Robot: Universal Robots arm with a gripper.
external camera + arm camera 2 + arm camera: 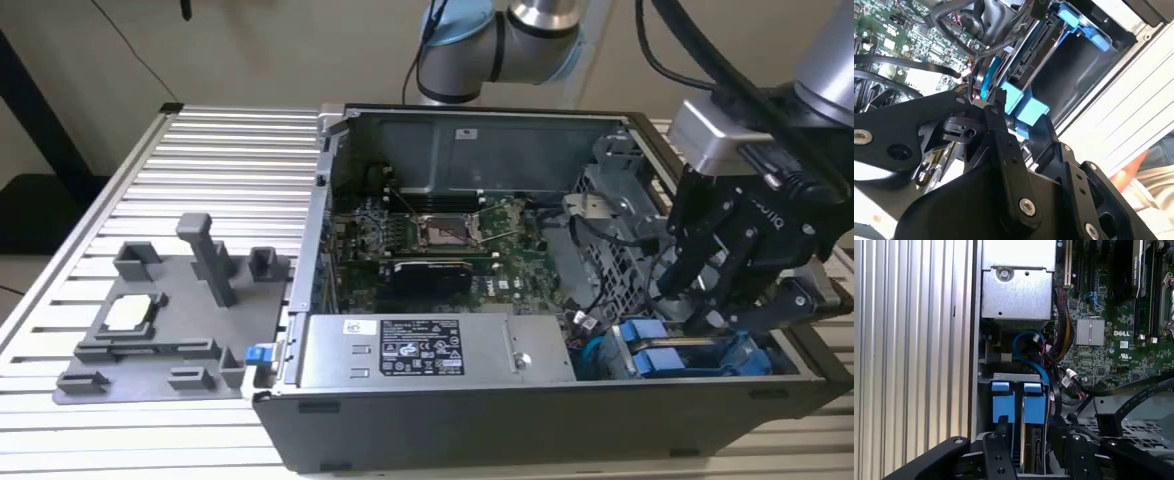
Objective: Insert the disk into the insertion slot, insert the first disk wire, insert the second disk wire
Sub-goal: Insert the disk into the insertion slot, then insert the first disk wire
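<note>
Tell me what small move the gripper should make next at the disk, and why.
Probably back the gripper straight off the disk: its blue carrier looks level with the neighbouring carrier, so it seems seated in the insertion slot.

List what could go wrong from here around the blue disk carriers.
1. The black cables lie loose right beside the gripper, so they could snag on the arm as it moves.
2. The disk stands close against a second blue carrier. A slight tilt might jam it or scrape its neighbour.
</note>
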